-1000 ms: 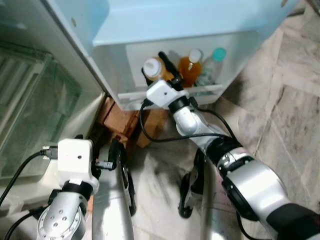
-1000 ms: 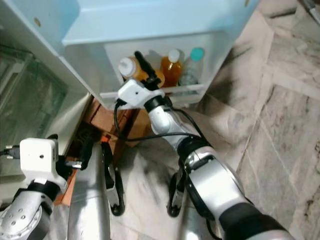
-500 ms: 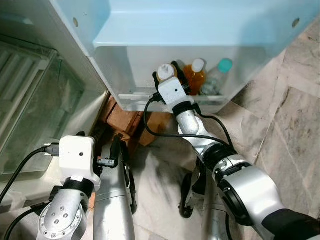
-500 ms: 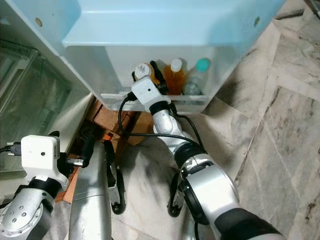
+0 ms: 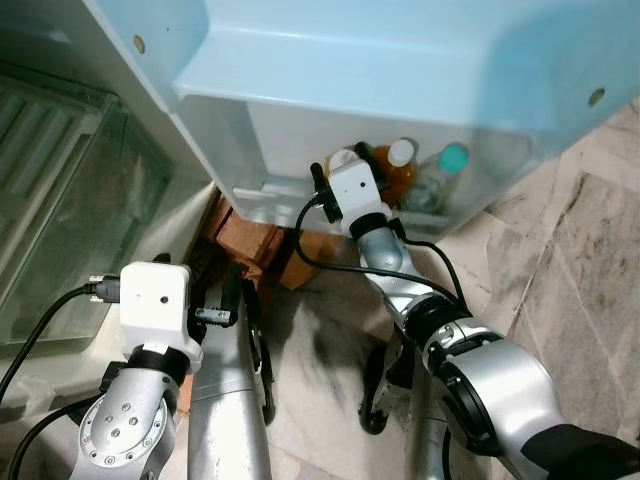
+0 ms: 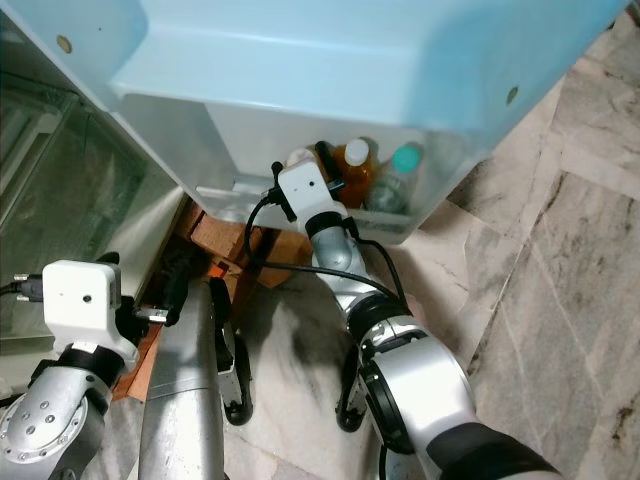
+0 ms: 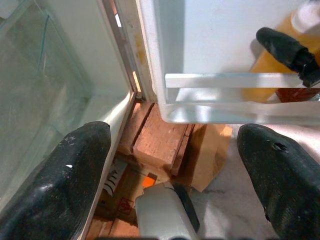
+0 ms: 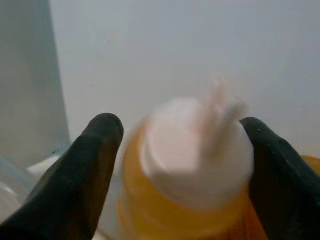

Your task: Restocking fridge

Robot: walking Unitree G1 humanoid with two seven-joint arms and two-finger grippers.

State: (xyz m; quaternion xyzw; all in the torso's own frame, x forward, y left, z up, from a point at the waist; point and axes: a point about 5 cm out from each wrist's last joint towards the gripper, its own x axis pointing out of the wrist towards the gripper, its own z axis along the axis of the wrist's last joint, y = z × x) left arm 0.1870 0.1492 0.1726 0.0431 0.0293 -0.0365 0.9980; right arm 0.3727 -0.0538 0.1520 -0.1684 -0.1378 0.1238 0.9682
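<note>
- Right end effector [image 8: 175,165] sits in the fridge door shelf [image 5: 330,190], fingers hugging the orange bottle [image 8: 170,200] just below its white cap [image 8: 192,160].
- Bottle stands near the shelf's middle, beside another orange bottle [image 5: 398,170] and a teal-capped one [image 5: 440,175].
- Probably smooth, slippery plastic and heavy if full, so I'd grip the body, not the cap.
- Left end effector [image 7: 175,150] hangs wide, holding nothing.

Three bottles stand in a row in the door shelf [image 5: 300,190] (the white-capped bottle [image 5: 342,162] leftmost, a second bottle [image 5: 400,160] beside it, a third [image 5: 447,168] rightmost), wooden blocks [image 5: 245,235] below it.
</note>
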